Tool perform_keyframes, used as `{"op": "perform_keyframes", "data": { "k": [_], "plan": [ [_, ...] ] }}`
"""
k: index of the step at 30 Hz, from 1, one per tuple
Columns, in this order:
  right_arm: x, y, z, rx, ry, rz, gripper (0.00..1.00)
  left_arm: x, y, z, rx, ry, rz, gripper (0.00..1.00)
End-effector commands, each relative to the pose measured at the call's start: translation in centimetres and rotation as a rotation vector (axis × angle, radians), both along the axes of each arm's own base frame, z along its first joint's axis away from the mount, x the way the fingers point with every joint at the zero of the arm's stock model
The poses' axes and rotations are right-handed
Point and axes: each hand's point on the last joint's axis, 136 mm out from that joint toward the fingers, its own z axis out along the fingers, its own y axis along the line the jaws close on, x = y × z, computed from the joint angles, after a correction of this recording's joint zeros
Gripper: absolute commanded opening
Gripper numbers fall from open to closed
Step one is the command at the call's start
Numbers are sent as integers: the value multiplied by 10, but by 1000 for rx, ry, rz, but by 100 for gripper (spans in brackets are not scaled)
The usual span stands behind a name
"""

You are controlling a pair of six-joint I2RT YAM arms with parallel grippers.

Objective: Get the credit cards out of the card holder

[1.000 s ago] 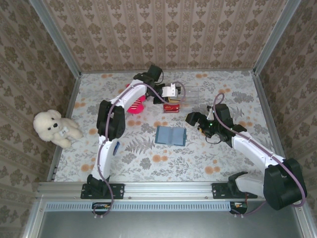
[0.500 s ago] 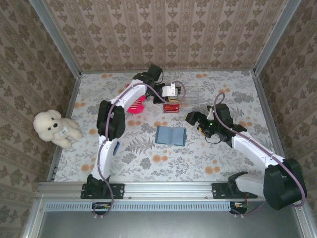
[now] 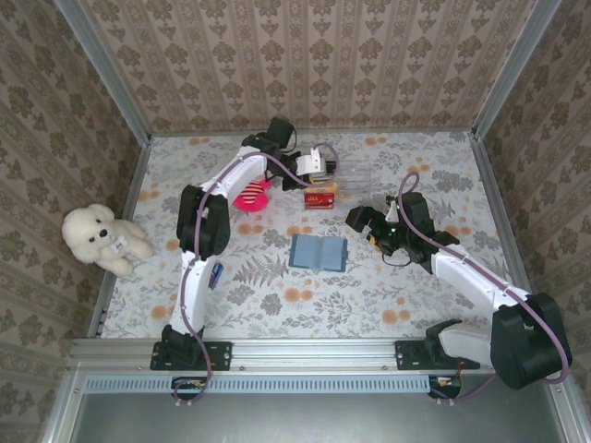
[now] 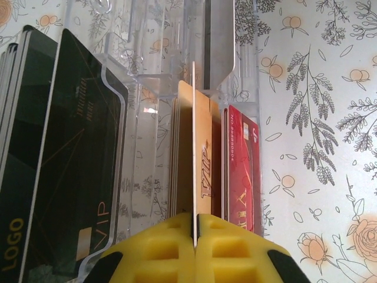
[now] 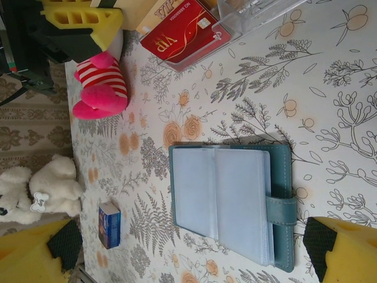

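Overhead, the left gripper (image 3: 319,169) is reaching over the clear tray (image 3: 355,173), though that view is not giving away how its jaws are standing. Its wrist camera is settling it: the yellow fingers (image 4: 159,250) are pressing together on one orange-gold credit card (image 4: 193,135). That card is standing on edge and running straight out ahead of the jaws into the tray, its long axis in line with the fingers. More gold cards (image 4: 204,171) are sitting against it, red cards (image 4: 241,165) are standing just to the right of the jaws, and black cards (image 4: 70,159) are filling another compartment off to their left.

The right gripper (image 3: 367,227) is hanging with its jaws spread wide, gripping nothing. Its wrist camera is showing the card holder (image 5: 230,203) lying open and flat on the table (image 5: 330,88), just ahead of the jaws and between the two fingers, with its clear sleeves facing up. Its long axis is running across from one finger toward the other, with the clasp tab (image 5: 281,211) pointing at the right-hand finger.
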Motion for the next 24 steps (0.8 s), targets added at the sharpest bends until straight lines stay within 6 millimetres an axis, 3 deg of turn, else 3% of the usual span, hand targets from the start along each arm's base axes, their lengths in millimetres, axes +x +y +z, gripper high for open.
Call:
{"op": "perform_keyframes", "data": {
  "k": [1,11,24],
  "plan": [
    [4,3,6,23,-10,5,100,-11,-5,-9,25,5,-41,0],
    [5,2,3,21,-2,-1,100,-10,-8,-22,77,-9,-53,3],
    [8,5,0,34,7,6,100,-5,-7,-19,94,-43,-39,7]
  ]
}}
